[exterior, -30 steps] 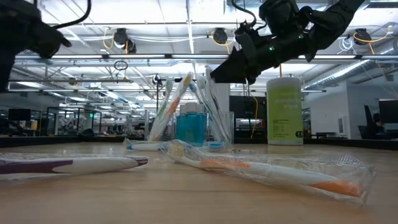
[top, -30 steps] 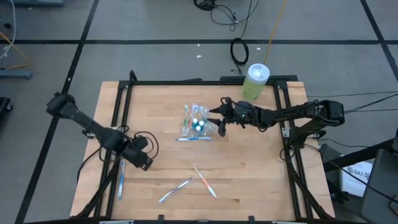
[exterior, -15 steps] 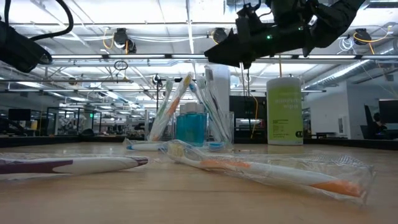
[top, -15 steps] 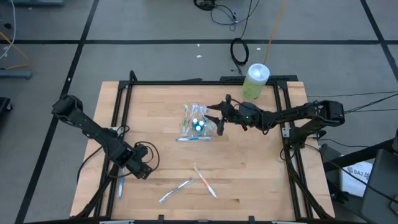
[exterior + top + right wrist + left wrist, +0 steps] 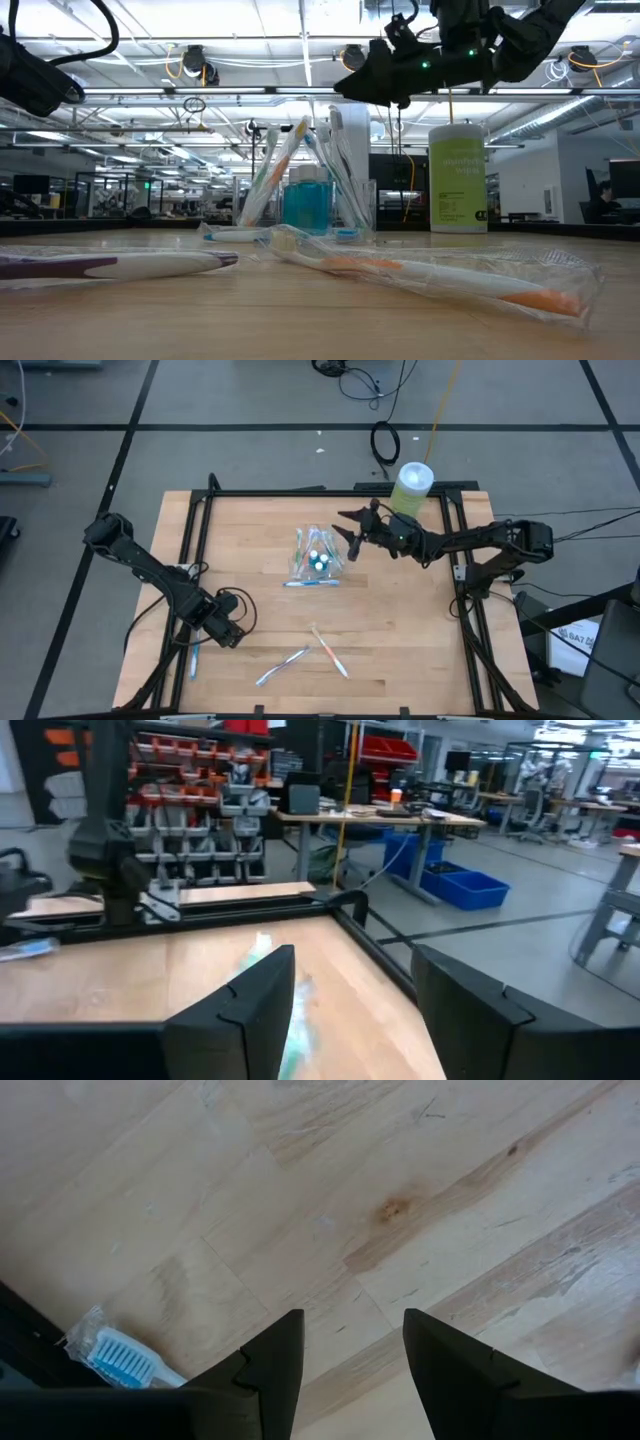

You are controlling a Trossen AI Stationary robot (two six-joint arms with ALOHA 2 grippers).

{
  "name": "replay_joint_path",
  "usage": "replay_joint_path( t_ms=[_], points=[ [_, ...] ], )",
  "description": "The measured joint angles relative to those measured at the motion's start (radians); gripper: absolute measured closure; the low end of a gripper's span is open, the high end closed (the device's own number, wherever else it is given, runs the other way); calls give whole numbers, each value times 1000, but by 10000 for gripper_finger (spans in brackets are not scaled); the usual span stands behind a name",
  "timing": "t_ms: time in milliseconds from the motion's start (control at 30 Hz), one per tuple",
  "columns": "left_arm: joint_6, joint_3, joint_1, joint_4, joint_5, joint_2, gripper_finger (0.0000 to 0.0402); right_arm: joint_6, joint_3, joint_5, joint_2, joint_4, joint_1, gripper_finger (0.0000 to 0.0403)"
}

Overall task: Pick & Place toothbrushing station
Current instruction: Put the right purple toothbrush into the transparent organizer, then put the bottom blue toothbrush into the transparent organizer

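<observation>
Left claw (image 5: 228, 632), near the tabletop's (image 5: 400, 640) left edge, well left of the cup (image 5: 318, 557): fingers apart, empty, just beside a blue brush (image 5: 194, 656). Cup upright mid-tabletop, holding brushes and tubes. Loose wrapped brushes (image 5: 322, 651) lie toward the front edge. Right claw (image 5: 349, 532), raised just right of the cup: fingers apart, empty.

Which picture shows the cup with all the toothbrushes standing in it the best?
The low view: the clear cup stands side-on, with the toothbrushes and a teal tube rising from it. The high view shows the cup only from above, as a small cluster with white caps. The right wrist view catches a blurry pale patch that may be it; the left wrist view shows none of it.
</observation>
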Motion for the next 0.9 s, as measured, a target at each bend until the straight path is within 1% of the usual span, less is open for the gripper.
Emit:
replay_joint_path(
  t_ms=[167,300,633,767,833,900],
  points=[
    [0,0,0,0,-1,0,222,0,-1,-2,49,-9,-12,215],
    [-9,0,0,0,-2,0,222,0,2,-26,90,-2,-12,214],
    [-36,0,0,-1,0,0,222,-26,2,-23,93,8,-11,220],
    [-48,0,0,-1,44,0,222,-53,2,9,46,57,-7,220],
    [-81,0,0,-1,62,0,222,-51,3,33,15,62,-1,220],
    [-133,0,-4,-2,64,0,222,-42,3,28,-8,55,7,220]
  ],
)
